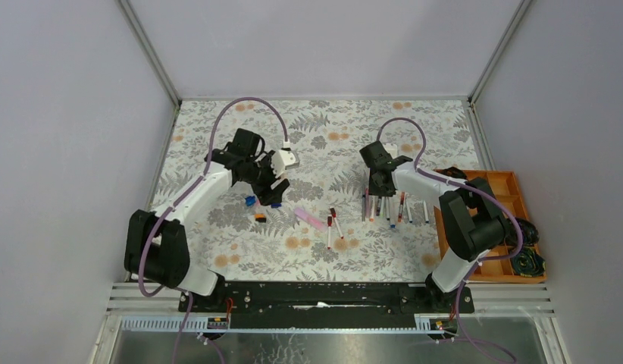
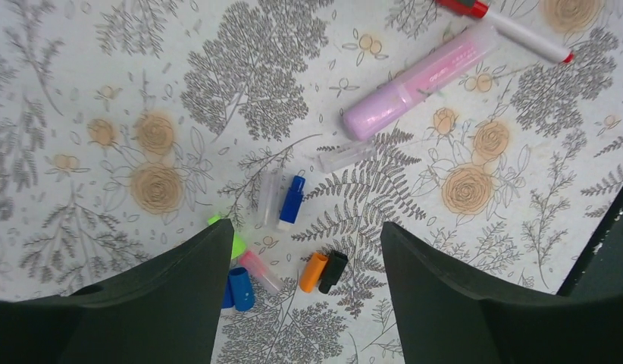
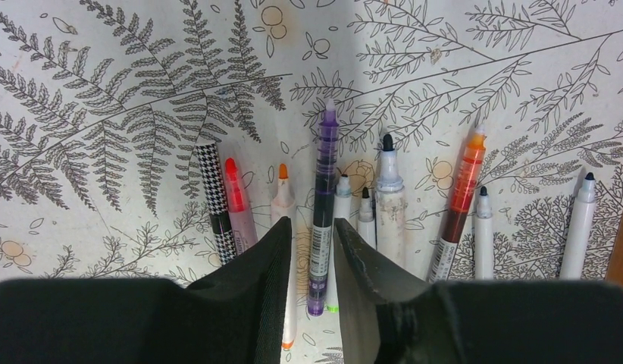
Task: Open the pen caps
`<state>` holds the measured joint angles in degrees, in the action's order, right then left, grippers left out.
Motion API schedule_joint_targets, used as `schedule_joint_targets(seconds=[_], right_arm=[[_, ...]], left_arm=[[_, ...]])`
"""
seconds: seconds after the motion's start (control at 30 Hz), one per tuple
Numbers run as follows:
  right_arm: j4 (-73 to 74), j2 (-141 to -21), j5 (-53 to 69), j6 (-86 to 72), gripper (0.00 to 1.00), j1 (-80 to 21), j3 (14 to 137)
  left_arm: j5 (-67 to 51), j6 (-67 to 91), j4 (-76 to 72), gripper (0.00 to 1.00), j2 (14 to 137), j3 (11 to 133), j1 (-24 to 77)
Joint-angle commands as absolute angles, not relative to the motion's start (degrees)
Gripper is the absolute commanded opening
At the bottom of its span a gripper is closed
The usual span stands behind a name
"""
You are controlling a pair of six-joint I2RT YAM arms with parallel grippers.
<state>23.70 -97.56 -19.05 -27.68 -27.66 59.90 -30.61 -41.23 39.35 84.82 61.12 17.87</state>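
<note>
Pen caps (image 2: 313, 271) lie loose on the desk left of the pink highlighter (image 2: 418, 80), under my left hand (image 2: 305, 227), spread wide and empty. Right of it, my right hand (image 3: 311, 224) straddles a purple pen (image 3: 324, 189), seemingly to grip it; whether it is clamped I cannot tell.

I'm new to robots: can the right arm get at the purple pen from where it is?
Probably yes. The right gripper hangs over the purple pen, a finger on either side and nothing covering it, though neighbouring pens lie close.
</note>
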Motion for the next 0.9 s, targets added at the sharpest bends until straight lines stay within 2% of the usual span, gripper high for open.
schedule_joint_targets(seconds=[0.0,0.2,0.37,0.57,0.87], right_arm=[[25.1,-95.2,-21.1,-27.8,0.33,-27.4,61.9],[26.9,-92.0,-21.3,-25.9,0.34,-32.2,65.3],[26.1,-93.0,-15.3,-24.8,0.35,-40.1,66.4],[22.8,-95.0,-12.3,-26.7,0.32,-47.7,62.4],[21.1,-96.9,-10.3,-26.7,0.32,-50.7,58.5]], left_arm=[[-32.3,-39.5,44.6,0.79,82.2,66.0,17.5],[-32.3,-35.4,47.3,0.83,79.2,71.3,17.4],[-33.4,-34.7,47.3,0.98,74.5,70.6,16.5],[-33.5,-35.7,49.8,0.99,72.9,69.7,16.0],[-34.1,-36.2,50.9,0.99,73.1,70.1,16.0]])
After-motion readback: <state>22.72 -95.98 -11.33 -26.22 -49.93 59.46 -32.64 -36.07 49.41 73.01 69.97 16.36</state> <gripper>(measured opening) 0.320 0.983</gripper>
